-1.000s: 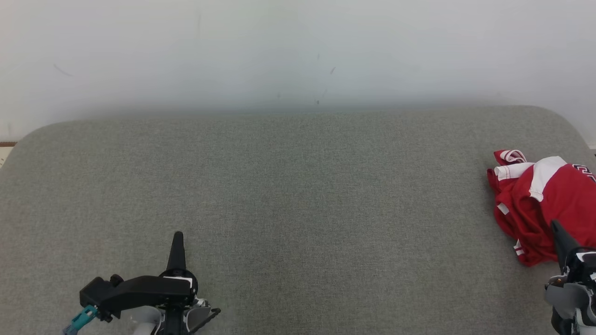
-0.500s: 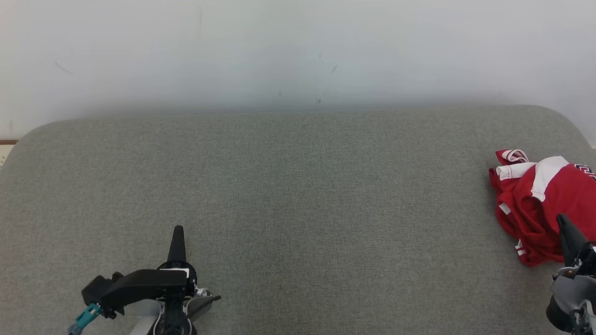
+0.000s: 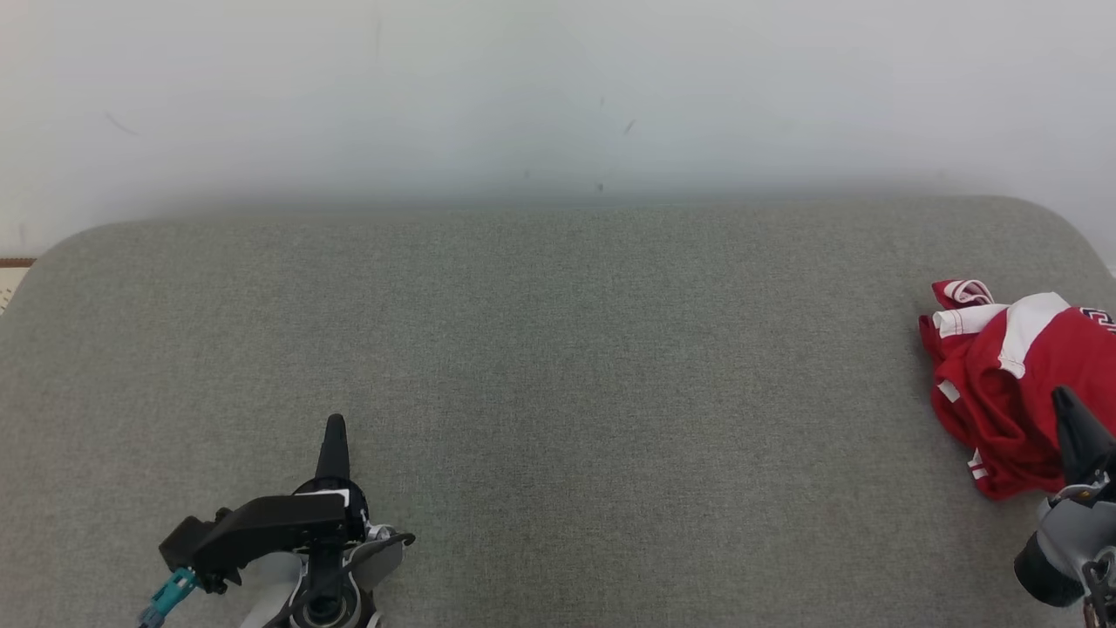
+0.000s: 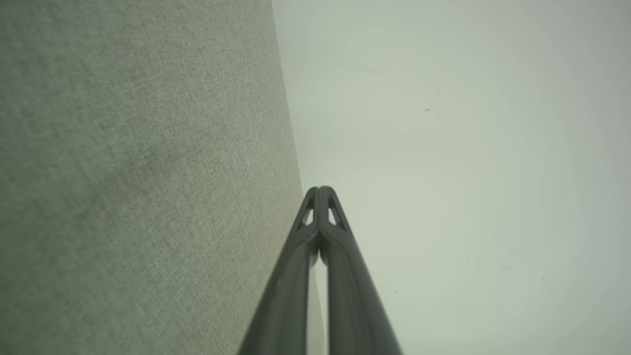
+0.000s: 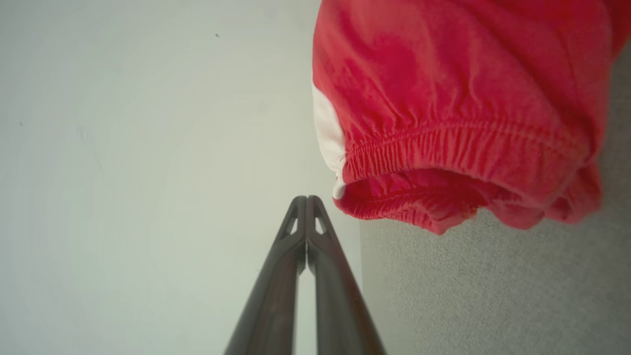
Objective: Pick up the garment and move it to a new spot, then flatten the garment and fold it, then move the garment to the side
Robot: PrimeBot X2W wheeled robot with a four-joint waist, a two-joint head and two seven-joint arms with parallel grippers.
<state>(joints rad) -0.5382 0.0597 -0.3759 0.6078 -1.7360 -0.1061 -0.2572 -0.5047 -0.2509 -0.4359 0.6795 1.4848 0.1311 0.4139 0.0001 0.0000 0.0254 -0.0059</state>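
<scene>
The garment (image 3: 1011,392) is a crumpled red piece with white panels, lying at the far right edge of the grey fabric surface (image 3: 558,366). In the right wrist view the garment (image 5: 458,113) shows an elastic hem close beside my fingertips. My right gripper (image 3: 1062,401) hovers over the garment's near side, shut with nothing between its fingers; it appears again as right gripper (image 5: 306,199). My left gripper (image 3: 334,426) is shut and holds nothing near the front left, far from the garment. The left gripper (image 4: 320,190) points along the surface toward the wall.
A pale wall (image 3: 558,96) rises behind the surface's far edge. The surface has rounded far corners, and a strip of floor (image 3: 13,270) shows past the left one. Broad open fabric lies between my two grippers.
The left gripper has drawn up the view a little. The right gripper has moved up and slightly right over the garment. The view has shifted slightly too. The garment lies as before.
</scene>
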